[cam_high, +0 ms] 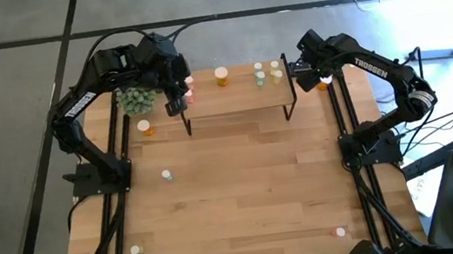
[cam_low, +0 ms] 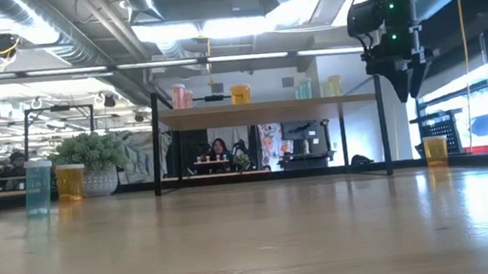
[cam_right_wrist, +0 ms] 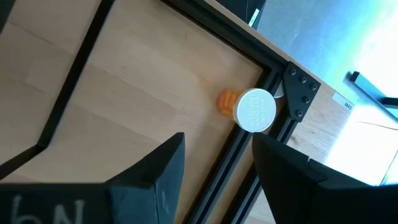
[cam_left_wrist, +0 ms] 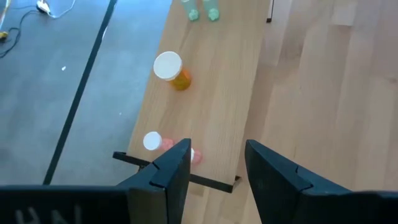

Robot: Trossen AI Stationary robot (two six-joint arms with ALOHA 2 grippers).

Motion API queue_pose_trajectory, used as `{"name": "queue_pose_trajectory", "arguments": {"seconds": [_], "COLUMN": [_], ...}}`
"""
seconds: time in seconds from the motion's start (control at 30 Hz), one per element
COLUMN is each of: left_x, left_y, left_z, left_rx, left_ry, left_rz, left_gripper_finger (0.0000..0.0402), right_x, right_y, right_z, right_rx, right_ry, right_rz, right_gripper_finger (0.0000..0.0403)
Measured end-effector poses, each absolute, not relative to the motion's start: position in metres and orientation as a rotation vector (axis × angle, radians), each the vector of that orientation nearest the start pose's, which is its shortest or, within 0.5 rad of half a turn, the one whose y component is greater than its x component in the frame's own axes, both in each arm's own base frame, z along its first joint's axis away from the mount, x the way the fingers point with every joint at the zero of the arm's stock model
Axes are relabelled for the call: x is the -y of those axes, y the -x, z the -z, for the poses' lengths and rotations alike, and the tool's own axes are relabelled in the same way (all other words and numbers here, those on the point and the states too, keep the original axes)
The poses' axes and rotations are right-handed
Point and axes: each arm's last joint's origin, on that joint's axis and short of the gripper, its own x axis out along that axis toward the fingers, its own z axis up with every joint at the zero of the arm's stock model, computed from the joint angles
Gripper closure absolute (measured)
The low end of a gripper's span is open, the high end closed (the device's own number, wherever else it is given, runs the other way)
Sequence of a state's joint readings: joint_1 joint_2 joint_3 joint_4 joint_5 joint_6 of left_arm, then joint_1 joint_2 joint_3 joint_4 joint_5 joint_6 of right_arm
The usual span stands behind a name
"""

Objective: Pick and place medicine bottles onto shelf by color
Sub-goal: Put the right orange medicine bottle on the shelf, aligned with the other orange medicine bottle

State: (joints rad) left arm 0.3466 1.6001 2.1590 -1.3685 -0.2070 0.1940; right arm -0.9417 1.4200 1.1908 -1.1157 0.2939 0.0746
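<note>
The shelf (cam_high: 235, 91) stands at the table's far edge. On it are pink-red medicine bottles (cam_left_wrist: 155, 142) at the left end, an orange one (cam_left_wrist: 176, 70) near the middle and pale green ones (cam_high: 268, 72) to the right. My left gripper (cam_left_wrist: 217, 168) hovers open and empty above the shelf's left end. My right gripper (cam_right_wrist: 217, 162) is open and empty above the table, just off the shelf's right end. An orange bottle with a white cap (cam_right_wrist: 252, 111) stands upright on the table below it, beside a black rail.
A spiky green plant (cam_high: 137, 97) stands left of the shelf, with an orange bottle (cam_high: 147, 127) in front of it. More bottles stand on the table: a pale one (cam_high: 166, 176), one near the left front corner (cam_high: 136, 250), and one near the right front (cam_high: 339, 232).
</note>
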Motion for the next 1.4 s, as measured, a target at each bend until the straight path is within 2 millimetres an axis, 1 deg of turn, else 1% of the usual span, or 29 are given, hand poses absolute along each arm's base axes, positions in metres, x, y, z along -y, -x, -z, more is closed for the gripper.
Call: {"name": "queue_pose_trajectory", "arguments": {"seconds": [0.17,0.4,0.57,1.03,1.1,1.17,1.4], "left_x": [-0.0973,-0.0973,-0.0973,-0.0973,-0.0973,-0.0973,-0.0973], "left_y": [-0.2519,-0.2519,-0.2519,-0.2519,-0.2519,-0.2519,-0.2519], "left_z": [-0.4786,-0.4786,-0.4786,-0.4786,-0.4786,-0.4786,-0.4786], "left_rx": [-0.865,-0.864,-0.864,-0.864,-0.864,-0.864,-0.864], "left_ry": [-0.121,-0.121,-0.121,-0.121,-0.121,-0.121,-0.121], "left_rz": [-0.441,-0.442,-0.442,-0.442,-0.442,-0.442,-0.442], "left_gripper_finger": [0.0255,0.0255,0.0255,0.0255,0.0255,0.0255,0.0255], "right_x": [0.2102,0.2083,0.2078,0.2072,0.2072,0.2072,0.2094], "right_y": [-0.1428,-0.1456,-0.1465,-0.1485,-0.1485,-0.1485,-0.1463], "right_z": [-0.2742,-0.2735,-0.2735,-0.2733,-0.2733,-0.2733,-0.2739], "right_rx": [-1.315,-1.268,-1.214,-1.195,-1.195,-1.195,-1.215], "right_ry": [-0.506,-0.596,-0.691,-0.717,-0.717,-0.717,-0.651], "right_rz": [1.077,0.995,1.052,1.016,1.016,1.016,1.106], "right_gripper_finger": [0.0212,0.0212,0.0212,0.0210,0.0199,0.0178,0.0079]}}
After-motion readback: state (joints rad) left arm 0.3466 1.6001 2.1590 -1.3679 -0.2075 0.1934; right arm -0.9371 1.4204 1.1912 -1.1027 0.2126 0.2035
